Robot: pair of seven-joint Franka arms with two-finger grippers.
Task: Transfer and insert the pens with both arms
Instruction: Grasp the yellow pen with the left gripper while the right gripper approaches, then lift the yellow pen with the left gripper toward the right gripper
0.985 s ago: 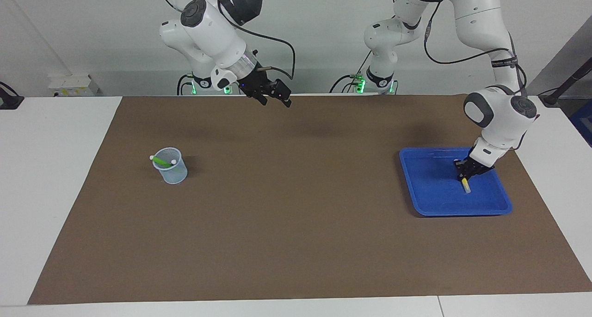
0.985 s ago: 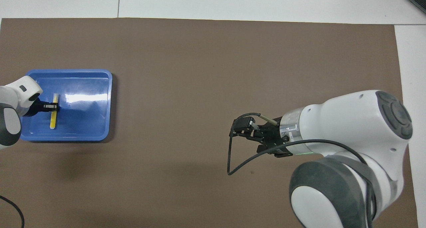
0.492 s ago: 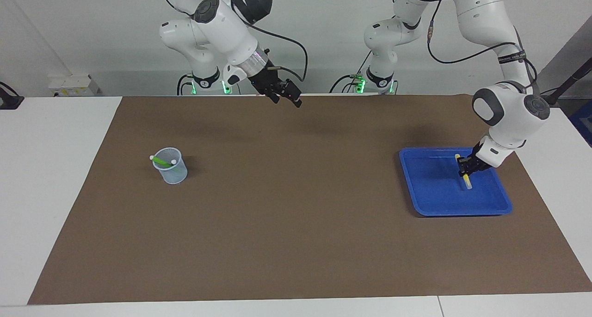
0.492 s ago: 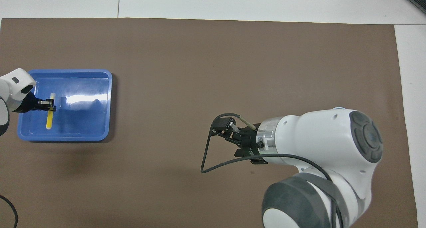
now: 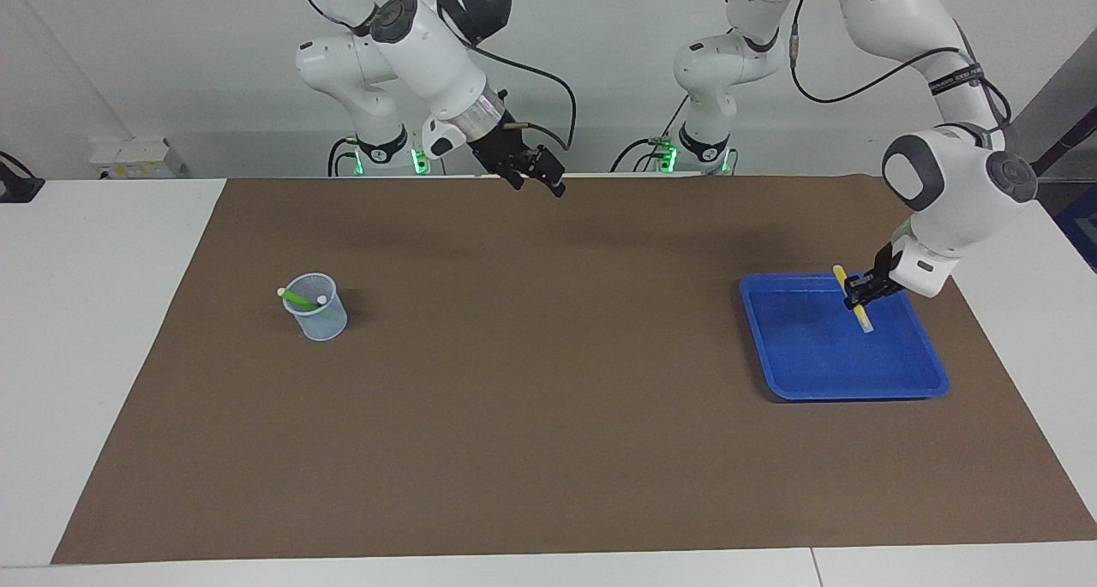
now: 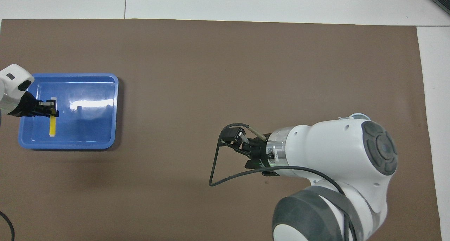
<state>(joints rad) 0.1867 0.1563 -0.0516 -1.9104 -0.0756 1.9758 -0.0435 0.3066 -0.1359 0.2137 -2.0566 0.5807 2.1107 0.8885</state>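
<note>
- Now, nearest the robots: right gripper (image 5: 542, 176) up in the air over the brown mat (image 5: 548, 381) at the robots' edge of the tabletop (image 5: 111, 330), about mid-width. Jaws at widest, nothing between them. Judged to be waiting for a handover.
- Next out, toward left arm's end: left gripper (image 5: 860, 294) over the blue tray (image 5: 857, 389), clamped tight on the yellow pen (image 5: 857, 306) around its middle. Pen tilted, pale end down, yellow end up; seems lifted clear of the tray floor, no contact visible in facing view.
- Tray otherwise looks bare, no other pens in it.
- About same depth, toward right arm's end: clear cup (image 5: 316, 308) w/ green pen (image 5: 300, 297) lying slantwise in it. Second pale tip shows at the rim, so prob. a second pen inside; purple colour can't be confirmed.
- Progress est.: green done, purple likely done, yellow picked up but not yet passed over.
- Left to do: carry yellow toward mid-mat, hand to right gripper, drop into cup.
</note>
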